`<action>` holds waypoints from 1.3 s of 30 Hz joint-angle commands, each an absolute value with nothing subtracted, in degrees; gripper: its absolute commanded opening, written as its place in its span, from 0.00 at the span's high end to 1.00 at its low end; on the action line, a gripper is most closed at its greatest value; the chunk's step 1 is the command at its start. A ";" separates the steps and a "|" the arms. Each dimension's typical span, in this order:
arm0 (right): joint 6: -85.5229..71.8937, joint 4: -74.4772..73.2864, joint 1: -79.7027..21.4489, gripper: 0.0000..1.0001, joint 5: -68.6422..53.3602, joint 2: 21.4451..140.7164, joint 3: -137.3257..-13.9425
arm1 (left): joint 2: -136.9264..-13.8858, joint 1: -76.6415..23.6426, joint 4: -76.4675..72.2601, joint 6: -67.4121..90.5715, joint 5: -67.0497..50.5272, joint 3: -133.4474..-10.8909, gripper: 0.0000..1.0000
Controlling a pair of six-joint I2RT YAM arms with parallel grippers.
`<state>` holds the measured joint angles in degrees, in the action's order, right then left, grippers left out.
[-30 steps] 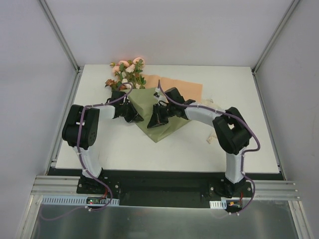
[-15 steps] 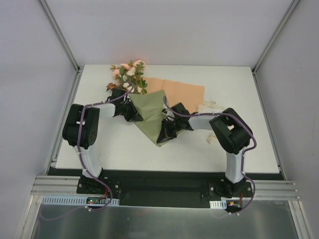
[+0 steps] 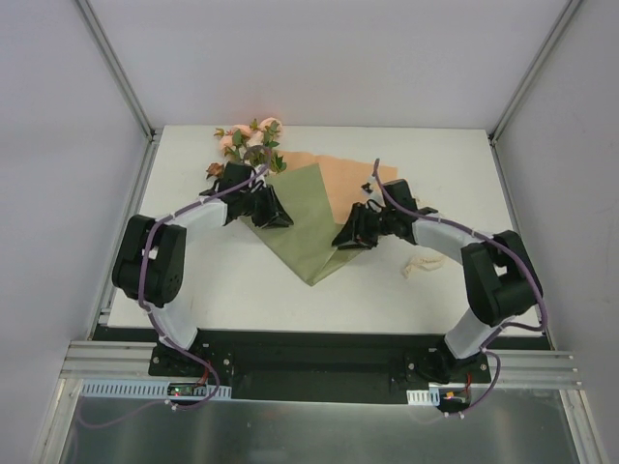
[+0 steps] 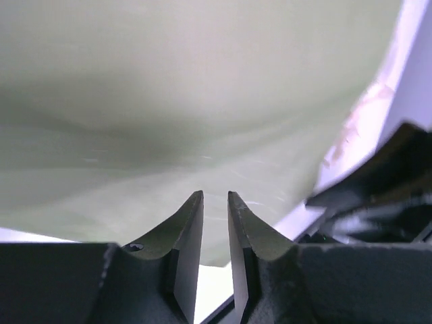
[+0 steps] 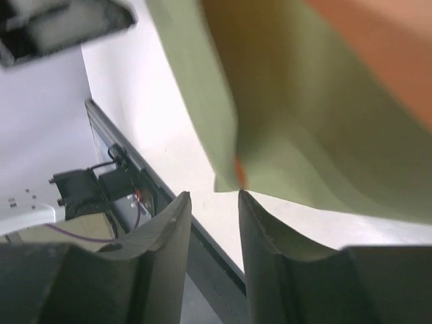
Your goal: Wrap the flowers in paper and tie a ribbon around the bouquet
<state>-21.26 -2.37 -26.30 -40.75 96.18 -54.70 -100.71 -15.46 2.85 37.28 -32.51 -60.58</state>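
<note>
White table (image 3: 222, 280); folded olive paper (image 3: 305, 227)

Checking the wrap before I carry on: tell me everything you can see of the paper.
The paper is a large thin sheet lying on the white table, olive green one side, orange-tan the other. It is folded: a green flap narrows to a point toward the near edge, orange showing at the far right. The flowers stick out at its far-left corner. The left fingers hover over the middle of the flap, the right fingers at its right edge; both pairs parted, pinching nothing.
</note>
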 commanded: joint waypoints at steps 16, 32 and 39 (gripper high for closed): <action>-21.71 5.87 -9.93 0.20 -38.85 92.63 -40.96 | -111.00 -31.90 -9.31 45.96 -36.56 -64.86 0.84; -27.51 17.75 -9.32 0.33 -29.70 97.91 -40.34 | -113.82 -29.88 -8.53 49.39 -25.59 -59.59 0.88; -27.87 18.19 -8.70 0.33 -28.48 99.67 -40.25 | -113.82 -29.00 -8.53 49.13 -24.96 -58.01 0.91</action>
